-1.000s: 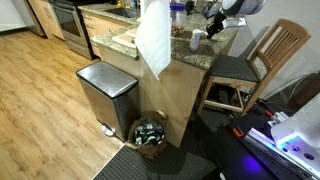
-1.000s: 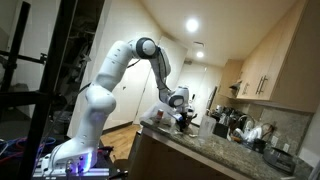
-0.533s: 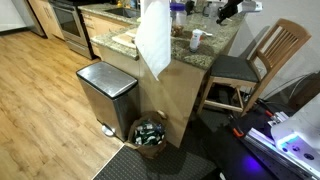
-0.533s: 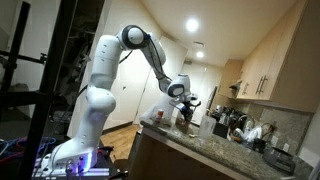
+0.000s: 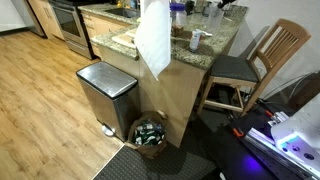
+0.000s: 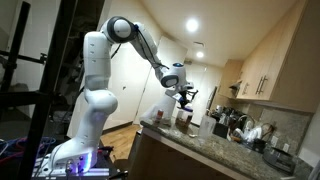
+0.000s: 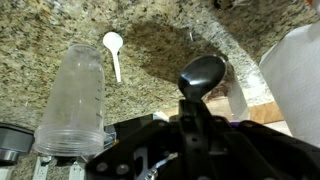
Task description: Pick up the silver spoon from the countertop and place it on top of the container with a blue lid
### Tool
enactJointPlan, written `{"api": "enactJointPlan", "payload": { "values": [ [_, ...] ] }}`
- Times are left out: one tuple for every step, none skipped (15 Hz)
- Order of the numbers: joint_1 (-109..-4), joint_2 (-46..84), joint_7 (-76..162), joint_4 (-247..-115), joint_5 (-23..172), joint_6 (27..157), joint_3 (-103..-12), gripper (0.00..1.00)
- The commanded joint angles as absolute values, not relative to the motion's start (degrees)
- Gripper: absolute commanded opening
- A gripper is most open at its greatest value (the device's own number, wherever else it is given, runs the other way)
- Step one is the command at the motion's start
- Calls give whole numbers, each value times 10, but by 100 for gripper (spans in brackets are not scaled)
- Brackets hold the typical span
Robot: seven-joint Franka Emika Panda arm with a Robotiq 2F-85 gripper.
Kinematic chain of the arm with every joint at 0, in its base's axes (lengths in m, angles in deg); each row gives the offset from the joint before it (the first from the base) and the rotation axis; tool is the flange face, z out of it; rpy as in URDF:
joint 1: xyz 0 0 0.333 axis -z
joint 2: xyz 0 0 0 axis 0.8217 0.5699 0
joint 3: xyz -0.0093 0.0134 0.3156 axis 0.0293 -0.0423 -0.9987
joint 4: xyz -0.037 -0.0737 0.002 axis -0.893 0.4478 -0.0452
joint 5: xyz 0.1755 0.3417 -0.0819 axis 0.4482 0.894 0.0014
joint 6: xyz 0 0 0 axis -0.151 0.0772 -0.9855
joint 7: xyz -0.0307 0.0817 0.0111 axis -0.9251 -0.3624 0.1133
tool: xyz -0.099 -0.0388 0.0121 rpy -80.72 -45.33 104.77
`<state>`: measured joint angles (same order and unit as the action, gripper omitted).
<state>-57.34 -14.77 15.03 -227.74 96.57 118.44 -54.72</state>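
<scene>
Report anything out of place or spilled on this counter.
Nothing looks spilled or broken. The one stray item: a small pale spoon lies loose on the bare granite countertop beside a clear jar, not resting on any container.

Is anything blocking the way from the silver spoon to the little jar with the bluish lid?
Nothing visible does. The gripper seems to hold the silver spoon high above the countertop, and the container with a blue lid stands in the open near the counter's edge.
</scene>
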Motion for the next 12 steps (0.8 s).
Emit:
{"api": "enactJointPlan", "payload": {
  "values": [
    [-586, -117, 159, -2236, 954, 1175, -553, 0],
    [-601, -116, 179, -2217, 937, 1170, -547, 0],
    [-599, -109, 195, -2195, 926, 1166, -555, 0],
    [-599, -101, 215, -2169, 913, 1161, -563, 0],
    [-597, -88, 239, -2137, 897, 1151, -571, 0],
    [-591, -70, 271, -2102, 879, 1141, -581, 0],
    [-590, -60, 293, -2080, 869, 1133, -588, 0],
    [-601, -57, 292, -2068, 880, 1128, -587, 0],
    [-598, -89, 281, -2116, 881, 1149, -584, 0],
    [-599, -79, 287, -2098, 881, 1143, -589, 0],
    [-598, -71, 290, -2087, 881, 1142, -592, 0],
    [-598, -66, 290, -2083, 881, 1142, -593, 0]
  ]
}}
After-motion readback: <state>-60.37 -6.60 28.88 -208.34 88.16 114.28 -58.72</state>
